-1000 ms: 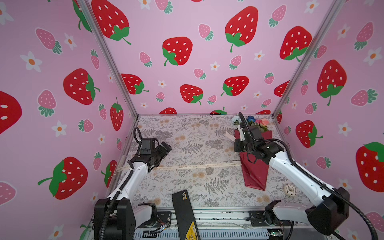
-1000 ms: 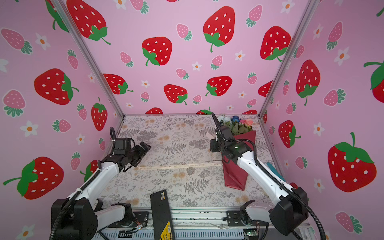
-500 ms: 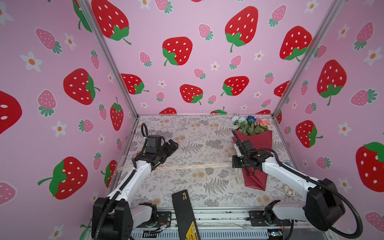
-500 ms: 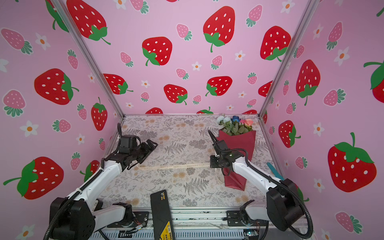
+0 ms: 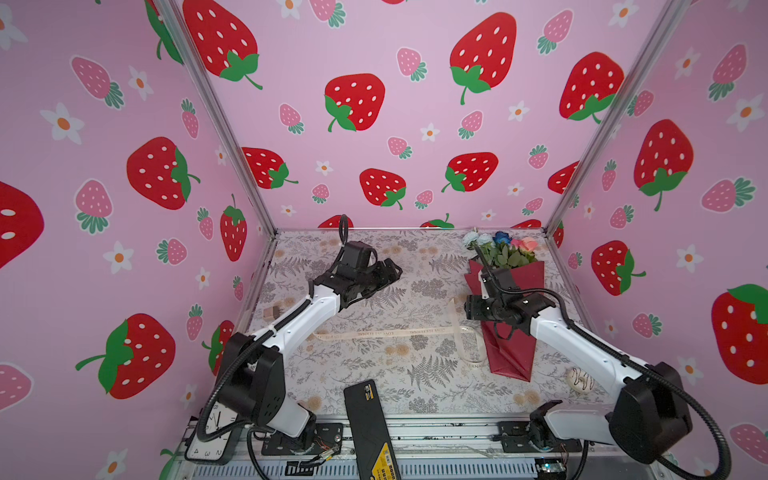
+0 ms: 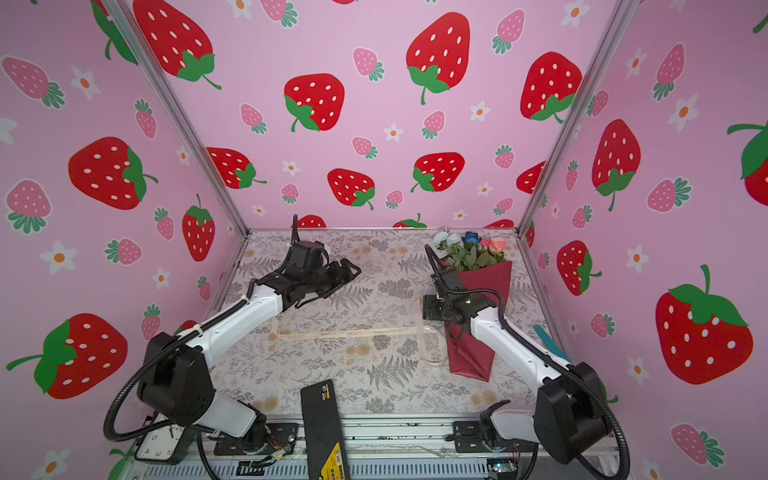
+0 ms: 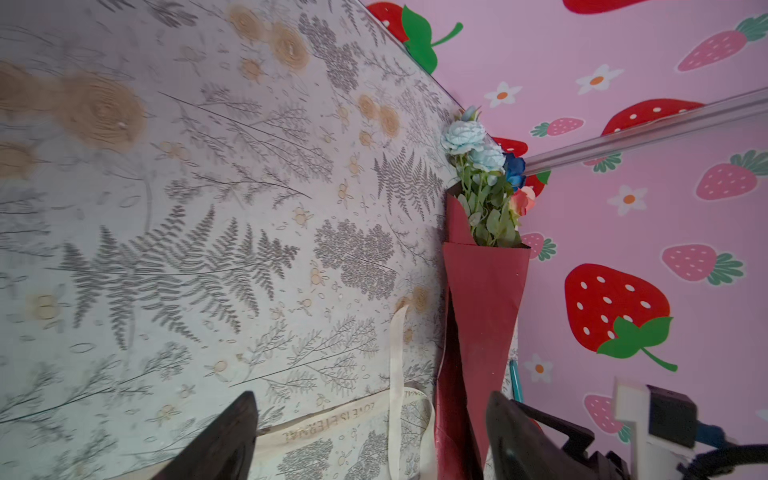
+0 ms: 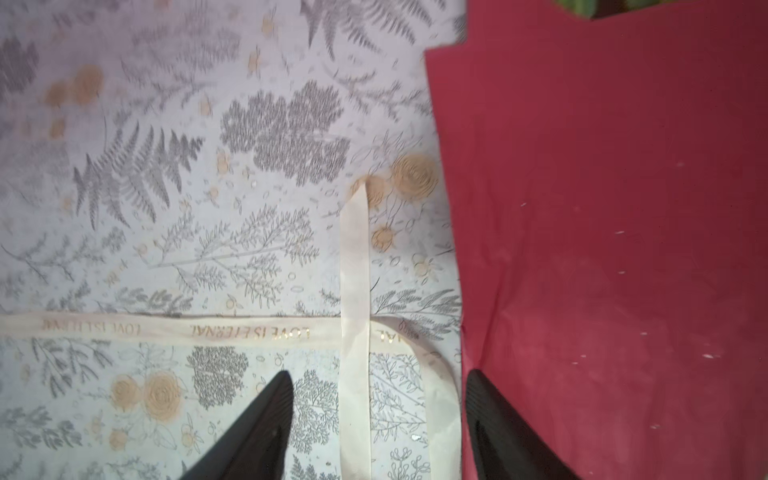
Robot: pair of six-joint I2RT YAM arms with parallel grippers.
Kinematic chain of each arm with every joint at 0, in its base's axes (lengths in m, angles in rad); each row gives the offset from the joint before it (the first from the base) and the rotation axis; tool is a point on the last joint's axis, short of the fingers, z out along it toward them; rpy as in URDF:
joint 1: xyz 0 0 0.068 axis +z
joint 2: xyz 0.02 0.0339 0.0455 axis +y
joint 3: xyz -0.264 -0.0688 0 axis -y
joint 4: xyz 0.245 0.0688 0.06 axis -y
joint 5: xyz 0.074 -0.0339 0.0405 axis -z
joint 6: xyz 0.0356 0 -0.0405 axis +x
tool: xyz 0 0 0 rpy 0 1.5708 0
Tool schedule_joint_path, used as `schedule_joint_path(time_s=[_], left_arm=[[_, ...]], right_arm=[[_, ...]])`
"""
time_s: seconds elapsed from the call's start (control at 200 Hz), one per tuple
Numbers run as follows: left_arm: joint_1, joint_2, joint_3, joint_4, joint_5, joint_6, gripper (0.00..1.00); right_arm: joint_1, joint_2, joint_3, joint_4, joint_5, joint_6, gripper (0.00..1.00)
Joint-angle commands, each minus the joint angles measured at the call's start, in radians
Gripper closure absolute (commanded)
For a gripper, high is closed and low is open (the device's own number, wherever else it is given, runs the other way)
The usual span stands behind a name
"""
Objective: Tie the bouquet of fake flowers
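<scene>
Red-wrapped, the bouquet of fake flowers [image 5: 513,357] is lying flat at the right of the surface [image 5: 415,374], narrow end beside the looped ribbon [image 5: 395,333] for tying. Right gripper [image 8: 378,374] is hovering over that loop, left gripper [image 5: 391,272] well apart; fingers spread, empty.

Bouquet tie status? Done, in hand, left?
Done: bouquet lies wrapped; ribbon crosses itself in a loose loop beside it. In hand: nothing, left gripper and right gripper both open, the right over the loop. Left: no knot shows, so the tie itself.
</scene>
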State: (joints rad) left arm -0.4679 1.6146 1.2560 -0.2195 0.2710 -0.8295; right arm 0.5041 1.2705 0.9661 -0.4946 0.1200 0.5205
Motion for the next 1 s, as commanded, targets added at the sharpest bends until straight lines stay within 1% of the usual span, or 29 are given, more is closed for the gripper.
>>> schedule_joint_path(time_s=[0.0, 0.075, 0.125, 0.295, 0.375, 0.525, 0.58, 0.605, 0.715, 0.765, 0.915, 0.995], left_arm=[[-0.068, 0.115, 0.133, 0.037, 0.065, 0.033, 0.22], [-0.116, 0.216, 0.228, 0.036, 0.103, 0.043, 0.25], [-0.146, 0.283, 0.29, 0.042, 0.135, 0.052, 0.3], [-0.236, 0.501, 0.515, -0.011, 0.208, 0.086, 0.35], [-0.267, 0.589, 0.612, -0.047, 0.221, 0.106, 0.38], [-0.306, 0.724, 0.766, -0.12, 0.243, 0.13, 0.42], [-0.316, 0.76, 0.801, -0.124, 0.263, 0.136, 0.46], [-0.322, 0.773, 0.815, -0.129, 0.268, 0.139, 0.47], [-0.333, 0.828, 0.876, -0.164, 0.264, 0.161, 0.51], [-0.333, 0.85, 0.897, -0.176, 0.267, 0.165, 0.54], [-0.333, 0.896, 0.93, -0.19, 0.272, 0.176, 0.55], [-0.333, 0.912, 0.947, -0.189, 0.271, 0.187, 0.59]], right_arm=[[-0.103, -0.053, 0.023, -0.026, 0.069, -0.034, 0.25], [-0.204, -0.07, 0.014, -0.009, 0.045, -0.057, 0.22], [-0.275, -0.081, 0.003, 0.008, 0.021, -0.071, 0.2], [-0.504, -0.076, -0.043, 0.069, -0.057, -0.107, 0.14], [-0.585, -0.064, -0.069, 0.101, -0.093, -0.115, 0.1], [-0.708, -0.034, -0.117, 0.154, -0.17, -0.119, 0.08], [-0.742, -0.024, -0.138, 0.159, -0.198, -0.111, 0.07], [-0.756, -0.021, -0.15, 0.192, -0.215, -0.11, 0.07], [-0.791, 0.003, -0.196, 0.244, -0.272, -0.1, 0.06], [-0.795, 0.018, -0.209, 0.258, -0.29, -0.101, 0.06], [-0.796, 0.051, -0.229, 0.283, -0.321, -0.111, 0.07], [-0.797, 0.068, -0.237, 0.295, -0.322, -0.115, 0.08]])
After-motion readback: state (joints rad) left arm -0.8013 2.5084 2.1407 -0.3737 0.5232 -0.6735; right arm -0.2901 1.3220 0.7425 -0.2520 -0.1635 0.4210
